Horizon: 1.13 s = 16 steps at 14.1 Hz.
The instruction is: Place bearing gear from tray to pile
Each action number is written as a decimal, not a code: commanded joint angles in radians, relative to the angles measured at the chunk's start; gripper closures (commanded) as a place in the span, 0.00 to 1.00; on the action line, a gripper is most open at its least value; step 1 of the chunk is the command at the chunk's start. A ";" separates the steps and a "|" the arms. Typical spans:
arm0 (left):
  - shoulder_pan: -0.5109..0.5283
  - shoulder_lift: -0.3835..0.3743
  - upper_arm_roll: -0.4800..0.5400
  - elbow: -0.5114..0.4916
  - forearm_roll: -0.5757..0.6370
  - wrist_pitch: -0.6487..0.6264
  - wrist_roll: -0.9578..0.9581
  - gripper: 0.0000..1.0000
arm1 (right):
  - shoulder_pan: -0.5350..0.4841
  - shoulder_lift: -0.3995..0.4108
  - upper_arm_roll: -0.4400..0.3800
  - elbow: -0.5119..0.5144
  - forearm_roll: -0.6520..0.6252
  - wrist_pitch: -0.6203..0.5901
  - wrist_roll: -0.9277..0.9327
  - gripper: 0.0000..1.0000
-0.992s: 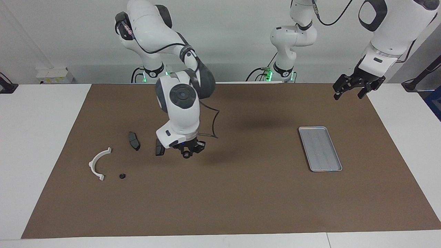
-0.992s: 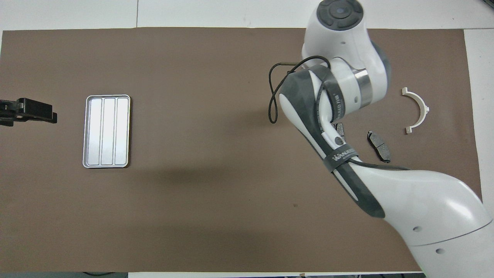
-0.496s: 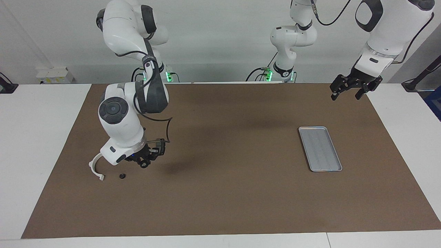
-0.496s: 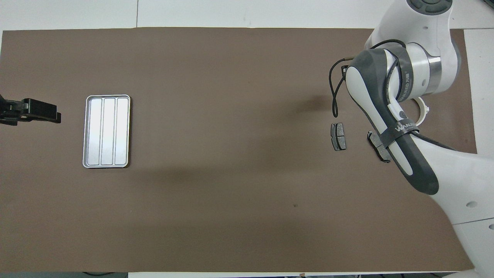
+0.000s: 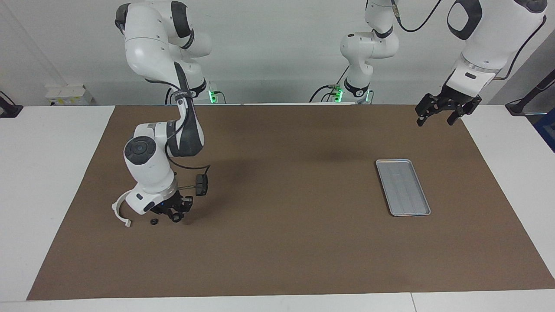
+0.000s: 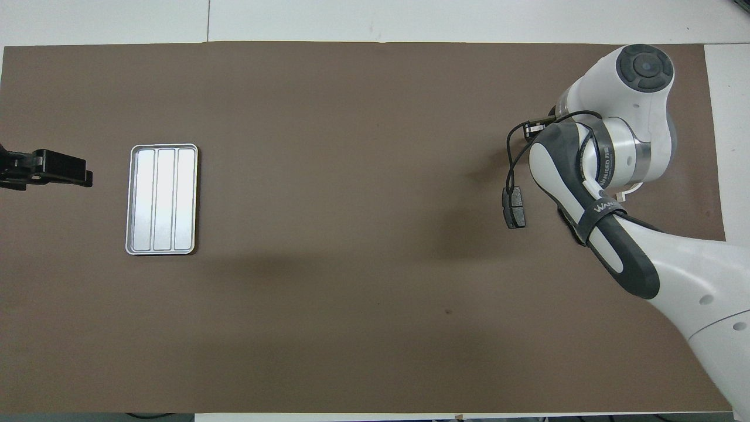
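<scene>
The silver-grey tray (image 5: 403, 186) lies bare on the brown mat toward the left arm's end; it also shows in the overhead view (image 6: 162, 199). My right gripper (image 5: 175, 215) is low over the mat at the pile, shut on a small dark round bearing gear. Beside it on the mat lie another small black ring (image 5: 153, 221), the white half-ring bracket (image 5: 118, 209) and one dark brake-pad piece (image 5: 201, 185). The arm hides the second pad in the facing view. My left gripper (image 5: 442, 113) hangs open and empty in the air above the mat's corner at the left arm's end.
The brown mat (image 5: 286, 242) covers most of the white table. In the overhead view the right arm (image 6: 609, 176) covers the gripper and most of the bracket; one pad (image 6: 514, 207) shows beside it.
My right gripper has carried the small dark part from the mat's middle to the pile and has come down beside the black ring. The left gripper has hardly moved.
</scene>
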<state>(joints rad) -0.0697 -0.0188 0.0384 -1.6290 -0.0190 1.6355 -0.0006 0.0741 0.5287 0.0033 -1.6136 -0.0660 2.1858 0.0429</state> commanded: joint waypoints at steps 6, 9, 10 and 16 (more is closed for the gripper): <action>-0.001 -0.036 0.001 -0.045 -0.003 0.024 0.010 0.00 | -0.030 -0.021 0.017 -0.140 0.011 0.167 -0.014 1.00; -0.001 -0.036 0.001 -0.045 -0.003 0.024 0.010 0.00 | -0.030 -0.021 0.017 -0.140 0.012 0.167 -0.012 1.00; -0.001 -0.036 0.001 -0.045 -0.003 0.024 0.010 0.00 | -0.030 -0.021 0.017 -0.140 0.012 0.166 -0.009 1.00; -0.001 -0.036 0.003 -0.045 -0.003 0.023 0.008 0.00 | -0.022 -0.067 0.017 -0.135 0.012 0.118 0.005 0.00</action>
<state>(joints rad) -0.0697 -0.0189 0.0385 -1.6291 -0.0190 1.6365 -0.0006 0.0634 0.5096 0.0070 -1.7249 -0.0635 2.3306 0.0445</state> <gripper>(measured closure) 0.000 0.242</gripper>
